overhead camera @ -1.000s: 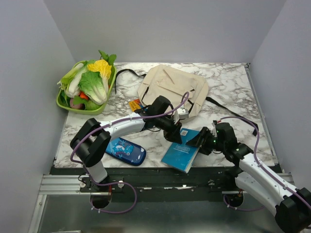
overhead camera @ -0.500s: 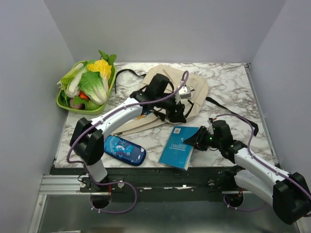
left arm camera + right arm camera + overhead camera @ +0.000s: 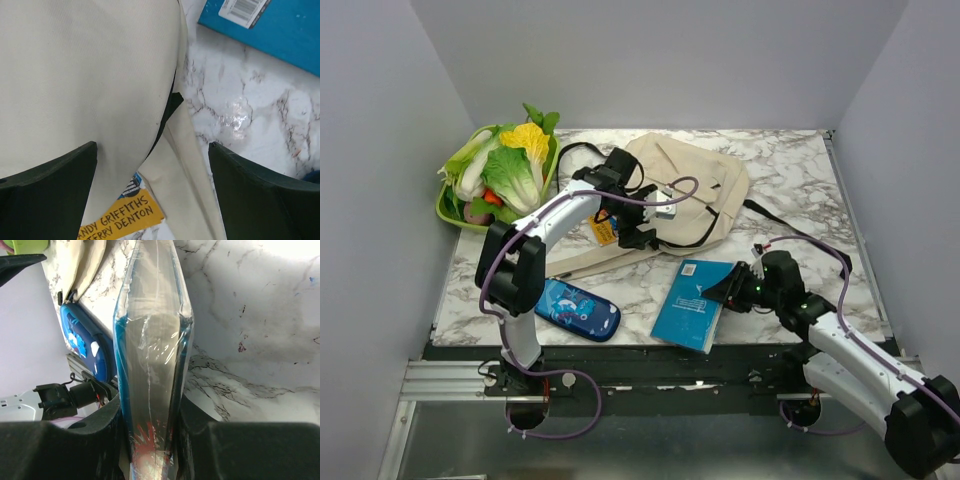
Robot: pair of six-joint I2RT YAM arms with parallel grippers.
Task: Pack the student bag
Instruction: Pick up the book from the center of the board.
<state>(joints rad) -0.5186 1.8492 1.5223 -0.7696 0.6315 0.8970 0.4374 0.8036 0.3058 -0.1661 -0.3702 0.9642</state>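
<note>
At the far left corner of the table (image 3: 800, 190) sits 1 green basket (image 3: 442, 208) heaped with leafy toy vegetables. The left arm (image 3: 555, 215) rises from its base at the near edge, folds at the elbow and reaches toward the far edge. Its wrist is bent so the left gripper (image 3: 638, 236) points down over the near left edge of the student bag (image 3: 685, 180). In the wrist view its 2 fingers (image 3: 50, 195) are spread wide with nothing clamped, above cream cloth and a beige strap (image 3: 175, 175). 1 yellow-covered book (image 3: 603, 229) lies just beside that gripper, partly under the bag. 1 dark-blue patterned pencil case (image 3: 578, 310) lies by the near edge, left of centre. The 1 bag lies flat by the middle of the far edge, with straps trailing toward the near left. 1 blue book (image 3: 688, 305) rests by the near edge at centre. The right arm (image 3: 850, 350) stretches low from the near right corner toward it. The right gripper (image 3: 732, 290) is clamped on the book's right edge, which stands between its fingers in the wrist view.
</note>
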